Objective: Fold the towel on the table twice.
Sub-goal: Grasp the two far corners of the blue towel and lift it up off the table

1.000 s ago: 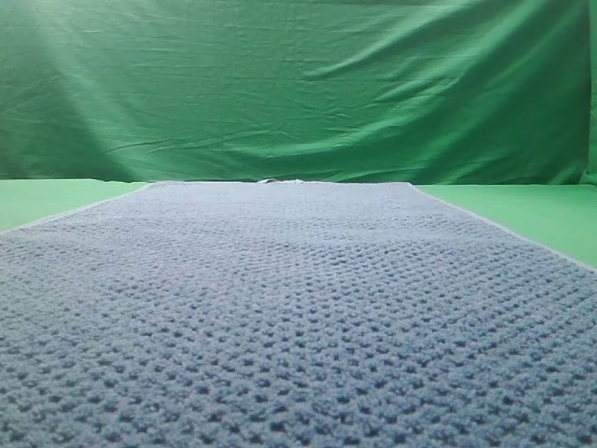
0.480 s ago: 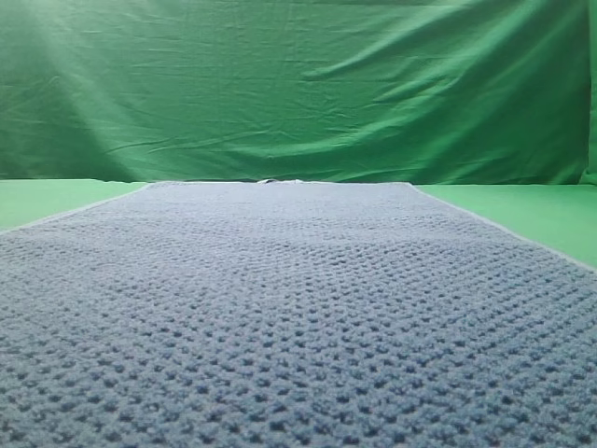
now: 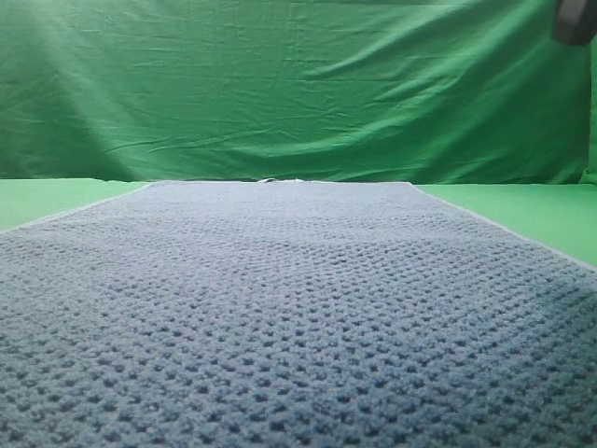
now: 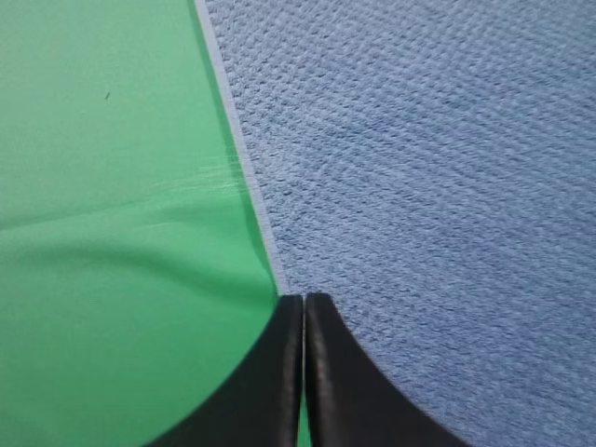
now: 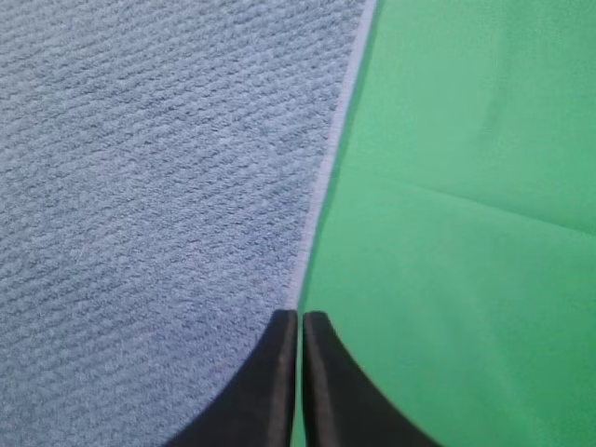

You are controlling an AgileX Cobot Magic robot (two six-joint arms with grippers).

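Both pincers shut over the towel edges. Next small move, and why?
Probably open both. The left pincer and right pincer are closed, empty, each over a pale edge of the flat, unfolded blue-grey waffle-knit towel on the bright green table; closed jaws cannot take an edge.

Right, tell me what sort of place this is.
Likely a staged robot-recording set, not a home: a wrinkled green backdrop cloth hangs behind a bright green table, and a single blue-grey waffle-knit towel lies spread flat on it.
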